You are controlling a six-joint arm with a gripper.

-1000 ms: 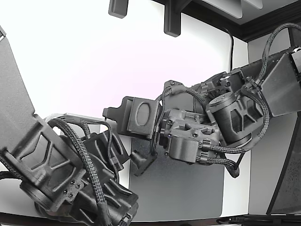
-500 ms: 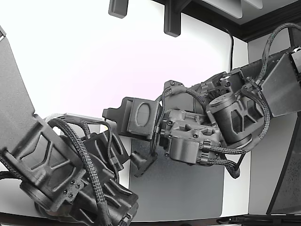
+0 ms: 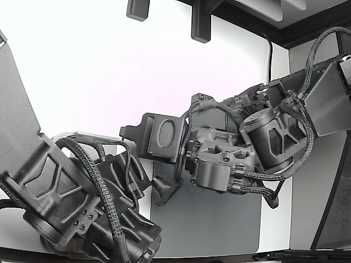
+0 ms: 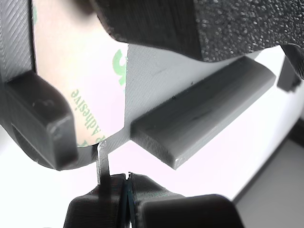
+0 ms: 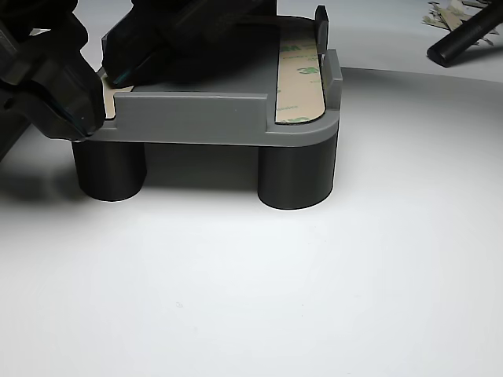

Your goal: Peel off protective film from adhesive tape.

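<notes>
In the wrist view the adhesive tape (image 4: 90, 85), covered by pale protective film with green print, lies on a grey holder (image 4: 199, 118). A thin grey blade reaches to the tape's edge from my gripper (image 4: 126, 183), whose jaws are pressed together. The other view shows the gripper (image 5: 90, 110) as a black mass at the holder's (image 5: 196, 118) left corner, beside a pale tape edge (image 5: 106, 94). A second taped strip (image 5: 302, 78) lies along the holder's right side. A black padded finger (image 4: 213, 28) presses on the holder from above.
The exterior view shows my arm (image 3: 219, 164) coming from its right and a second arm (image 3: 71, 203) from its left, meeting over a grey mat (image 3: 219, 219). In the other view, film scraps (image 5: 448, 12) and a black rod (image 5: 468, 35) lie behind the holder, which stands on dark round legs (image 5: 295, 177).
My arm's wrist has crept slightly down and to the exterior view's left. The second arm has stayed still.
</notes>
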